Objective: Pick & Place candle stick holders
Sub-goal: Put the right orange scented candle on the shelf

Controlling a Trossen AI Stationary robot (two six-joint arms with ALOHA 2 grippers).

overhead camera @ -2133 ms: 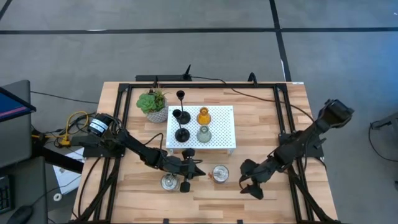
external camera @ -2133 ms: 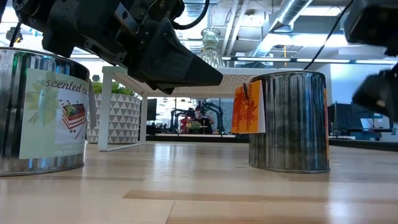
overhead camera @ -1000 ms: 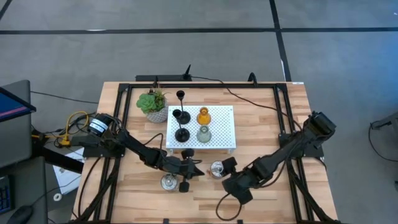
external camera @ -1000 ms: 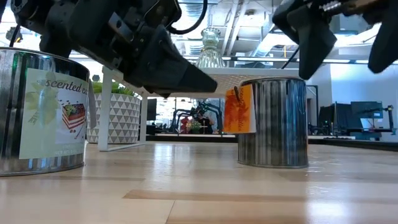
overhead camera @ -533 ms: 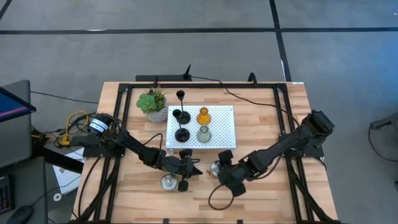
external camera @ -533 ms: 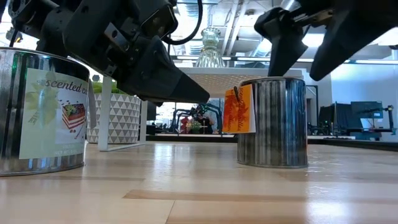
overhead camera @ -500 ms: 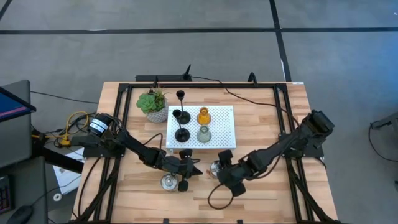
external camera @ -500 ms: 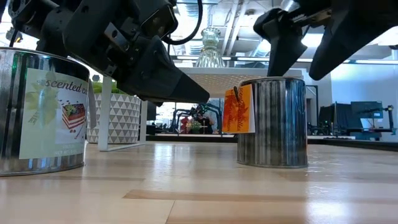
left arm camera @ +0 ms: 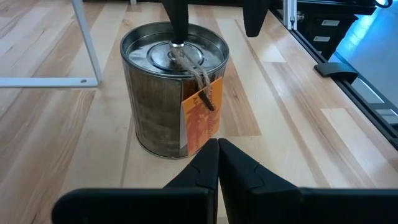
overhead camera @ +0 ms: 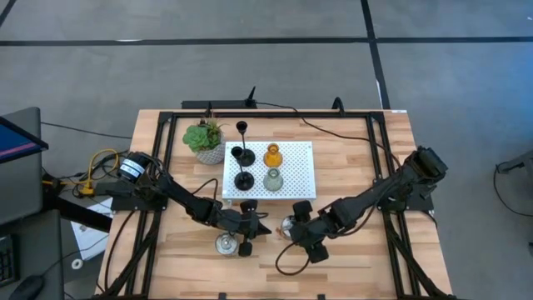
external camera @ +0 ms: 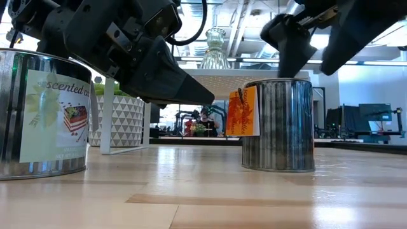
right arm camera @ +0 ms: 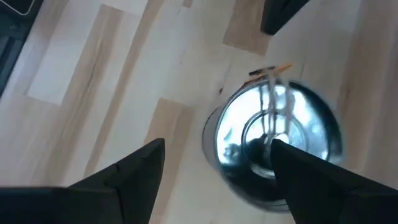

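Right tool hangs spread wide directly above the silvery cup, one finger over its centre, nothing grasped. Left tool is clenched, empty, just beside that cup. Advice: centre, straddle the rim, descend squarely, avoid snagging the orange tag.

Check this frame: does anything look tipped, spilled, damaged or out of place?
Nothing stands out. Both silvery tins stand upright on the table, and the holders on the white platform are upright too. The open right gripper hangs over one tin; the shut left gripper hangs between the tins.
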